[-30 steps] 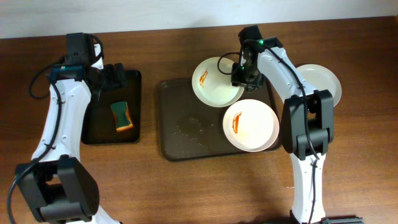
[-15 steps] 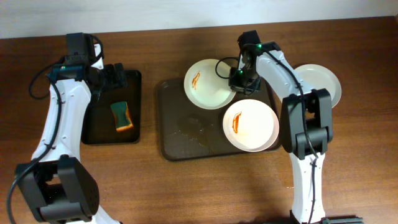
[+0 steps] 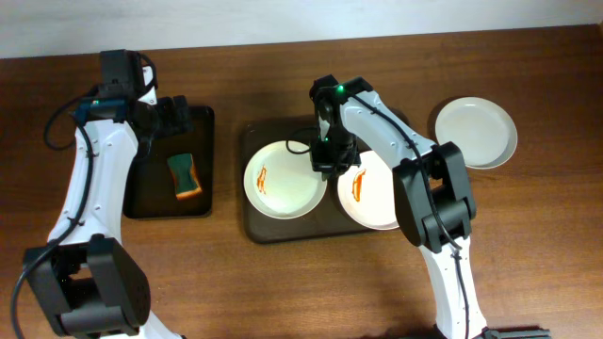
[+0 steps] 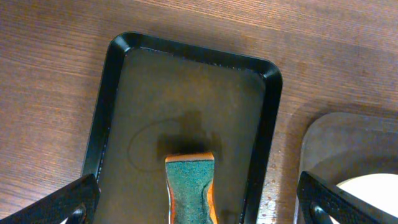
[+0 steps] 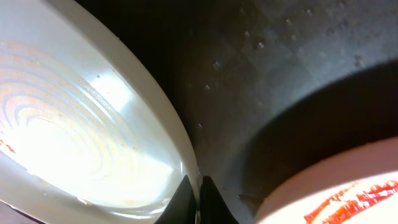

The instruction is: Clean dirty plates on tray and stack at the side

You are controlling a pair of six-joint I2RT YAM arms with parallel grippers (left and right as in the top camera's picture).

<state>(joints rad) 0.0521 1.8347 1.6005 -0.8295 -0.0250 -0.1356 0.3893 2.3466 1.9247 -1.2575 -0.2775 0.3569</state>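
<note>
r pincer is clamped on the right rim of a smeared plate, which lies to its left on the tray, i.e. toward the l pincer. that one hangs w/ jaws wide apart over the black tray. the sponge sits below it, long axis along that tray and narrow width facing the jaws, so it's prob. the nearer one for the wipe.
</note>
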